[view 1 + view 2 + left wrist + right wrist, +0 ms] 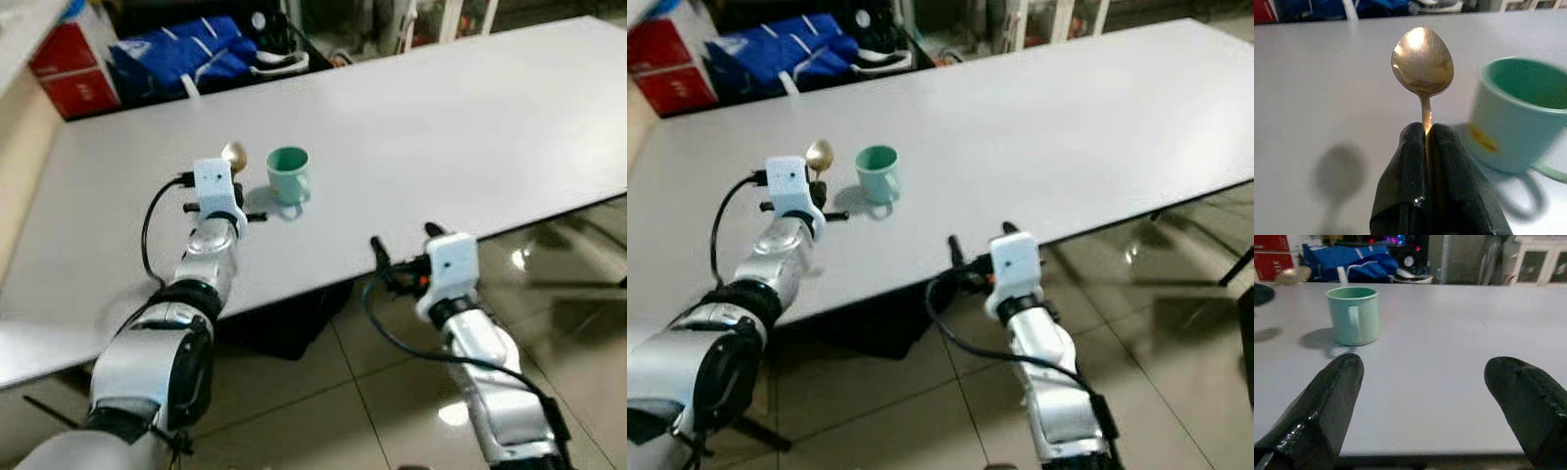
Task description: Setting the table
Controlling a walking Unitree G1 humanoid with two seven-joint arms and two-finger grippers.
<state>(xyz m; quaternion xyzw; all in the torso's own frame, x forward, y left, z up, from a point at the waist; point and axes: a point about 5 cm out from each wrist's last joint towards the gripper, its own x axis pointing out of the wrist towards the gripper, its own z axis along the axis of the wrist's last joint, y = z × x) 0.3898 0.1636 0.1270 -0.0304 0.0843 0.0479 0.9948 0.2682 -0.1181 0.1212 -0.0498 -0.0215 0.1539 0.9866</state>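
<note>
Long white rectangular table [470, 127] runs across the scene, tiled glossy floor [392, 392] below its near edge. Small mint-green ceramic mug [289, 174] stands upright on the tabletop, handle toward the robot, a small yellow mark on its side in the left wrist view.

Left gripper [1426, 134] is over the table, just left of the mug, fingers pinched tight on the handle of a gold-coloured metal spoon [1422, 61]. Spoon bowl sticks out past the fingertips, raised above the surface w/ its shadow on the table beneath; it's near the mug, not touching it.

Right gripper [404, 253] sits at the near table edge, well right of the mug, approx. level w/ the tabletop. Its two black fingers [1327, 396] are spread wide, nothing between them; the mug shows ahead of them in the right wrist view.

Behind the far table edge: blue fabric bag [181, 54] w/ white straps, red cardboard box [73, 69] to its left.
</note>
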